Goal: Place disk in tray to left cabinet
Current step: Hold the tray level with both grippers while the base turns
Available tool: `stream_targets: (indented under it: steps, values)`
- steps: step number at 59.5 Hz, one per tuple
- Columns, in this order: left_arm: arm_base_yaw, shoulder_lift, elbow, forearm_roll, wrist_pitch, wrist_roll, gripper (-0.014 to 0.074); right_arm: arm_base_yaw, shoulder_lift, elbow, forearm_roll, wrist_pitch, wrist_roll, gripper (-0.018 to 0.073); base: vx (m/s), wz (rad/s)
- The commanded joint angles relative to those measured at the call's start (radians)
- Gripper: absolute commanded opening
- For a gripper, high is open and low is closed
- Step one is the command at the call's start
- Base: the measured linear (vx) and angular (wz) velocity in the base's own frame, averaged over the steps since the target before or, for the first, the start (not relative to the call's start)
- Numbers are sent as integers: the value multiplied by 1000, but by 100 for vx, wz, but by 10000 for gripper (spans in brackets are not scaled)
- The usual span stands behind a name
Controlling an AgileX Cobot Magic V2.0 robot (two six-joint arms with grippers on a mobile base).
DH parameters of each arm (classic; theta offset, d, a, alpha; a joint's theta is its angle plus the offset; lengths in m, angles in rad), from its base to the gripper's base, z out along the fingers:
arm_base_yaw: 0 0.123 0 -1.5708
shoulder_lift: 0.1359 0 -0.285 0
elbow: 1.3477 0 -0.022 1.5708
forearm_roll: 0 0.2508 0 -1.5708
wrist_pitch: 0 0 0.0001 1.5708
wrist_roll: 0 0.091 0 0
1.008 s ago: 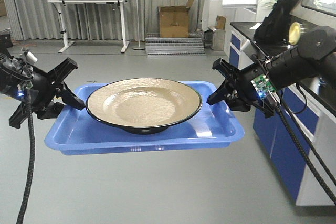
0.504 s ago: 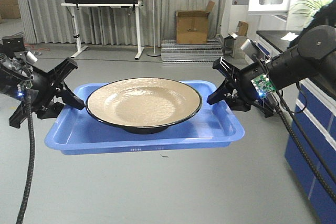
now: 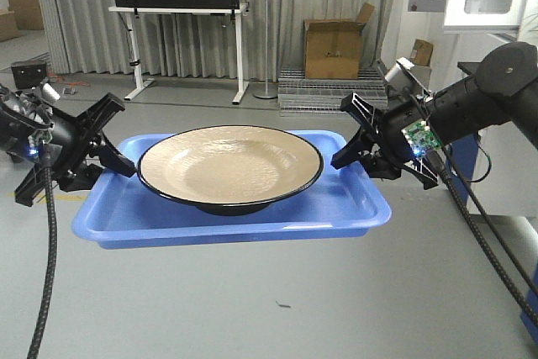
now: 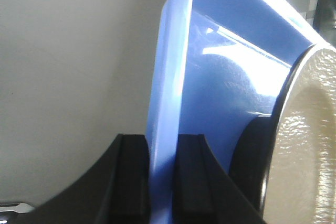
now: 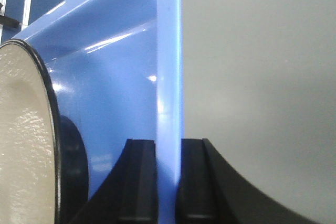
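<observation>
A tan plate (image 3: 229, 161) sits centred in a blue tray (image 3: 252, 218) held above the floor (image 3: 252, 308), with the left gripper (image 3: 113, 153) and right gripper (image 3: 353, 145) each clamped on an end rim. Level, matched arm motion should stop it sliding.

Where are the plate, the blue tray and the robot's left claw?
plate (image 3: 229, 164): front view, middle of its tan top.
blue tray (image 3: 235, 230): front view, its near rim.
left gripper (image 4: 161, 182): left wrist view, between the two black fingers pinching the tray's rim.
</observation>
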Motion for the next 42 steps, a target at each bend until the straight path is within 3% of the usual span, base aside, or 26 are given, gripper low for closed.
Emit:
stream_targets:
  steps: [1,42]
  values:
    - [-34,-65,-35,-223,-3,-26,-1,33,-73,-37,219,23,-2,-3,64,2]
    - [-34,-65,-35,-223,-3,-26,-1,33,-73,-37,219,23,-2,-3,66,-3]
